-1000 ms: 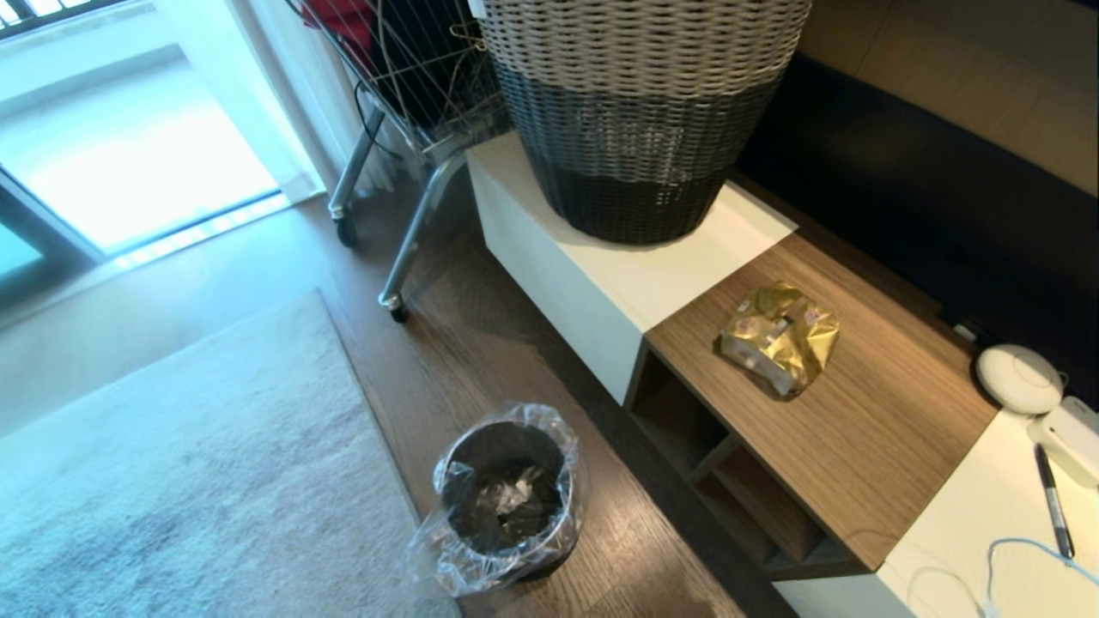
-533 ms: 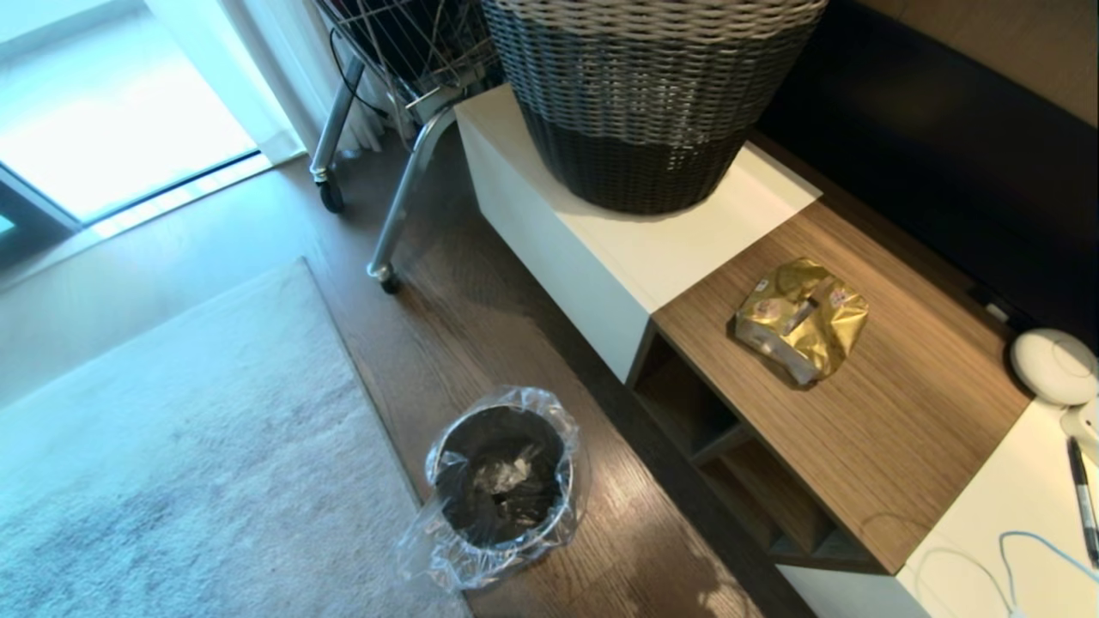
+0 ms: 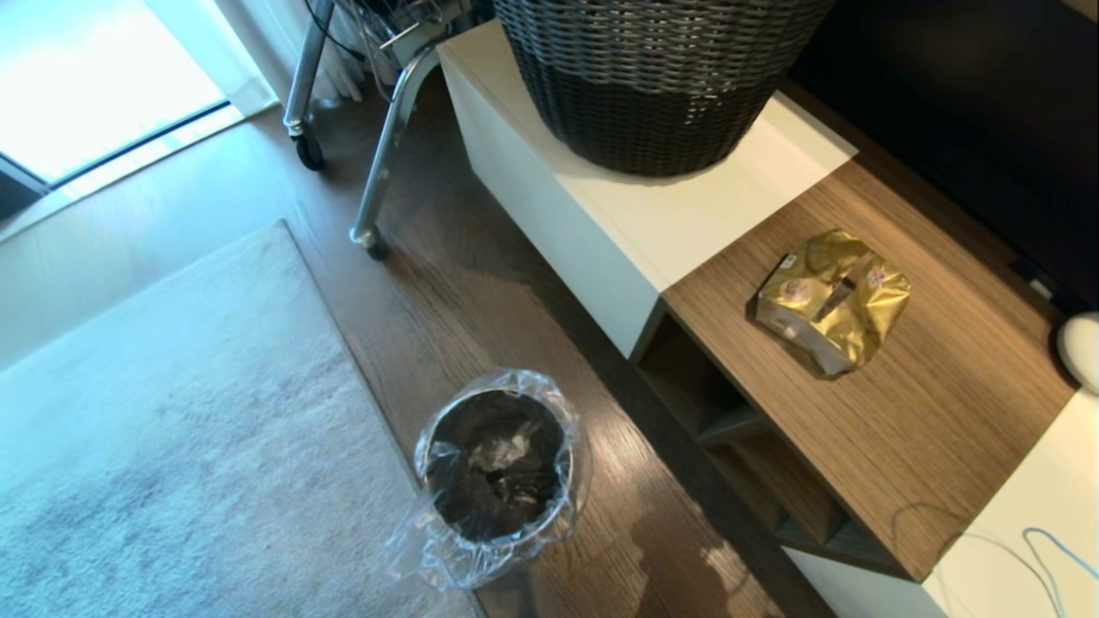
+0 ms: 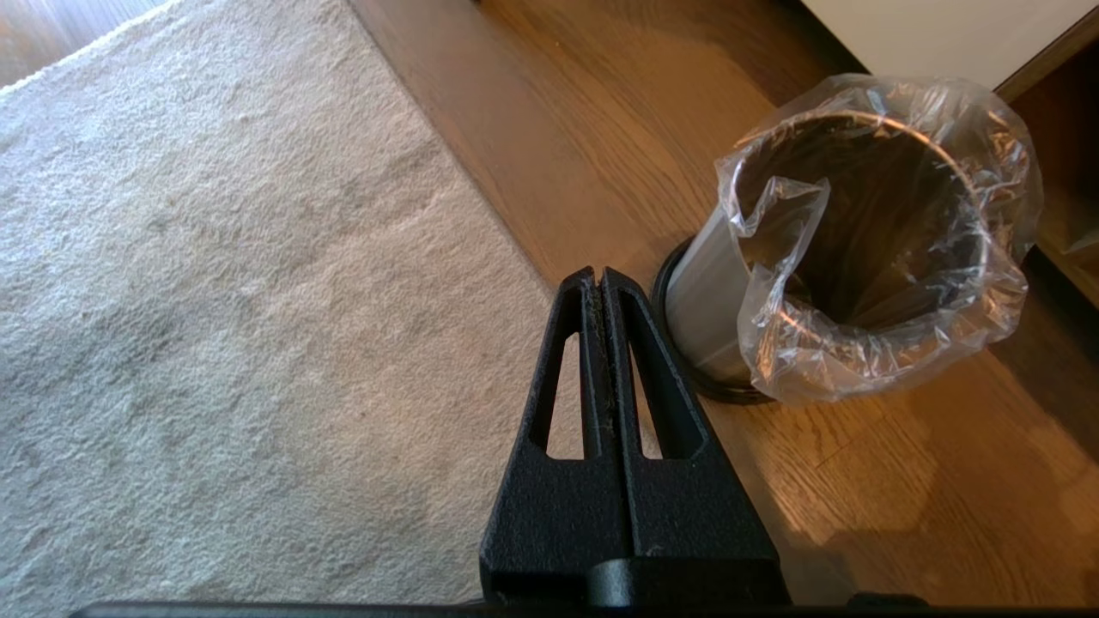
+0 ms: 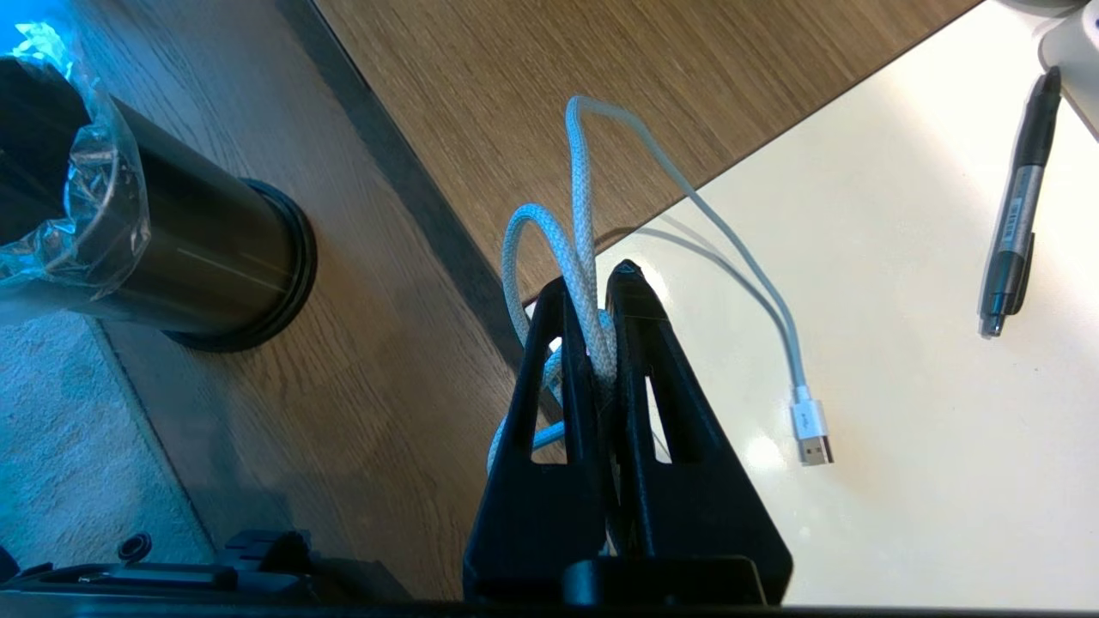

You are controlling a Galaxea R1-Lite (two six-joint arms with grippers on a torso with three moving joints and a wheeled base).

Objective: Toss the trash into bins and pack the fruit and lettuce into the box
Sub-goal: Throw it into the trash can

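1. The crinkled shiny gold-yellow snack wrapper [image 3: 833,296] lies on the brown wooden top of the low cabinet [image 3: 927,446], well apart from the floor bin.
2. The cylindrical brushed-steel bin with a clear liner bag [image 3: 496,468] stands upright on the dark wood floor [image 3: 481,292], between the pale rug [image 3: 172,446] and the cabinet.
3. The left gripper [image 4: 599,287] hangs beside the bin, jaws pressed together, empty.
4. The right gripper [image 5: 592,296] has its jaws clamped on a light-blue braided cable [image 5: 584,197] above the cabinet's white top, near a black pen [image 5: 1017,206].
5. A grey woven basket [image 3: 652,86] sits on the white cabinet section.
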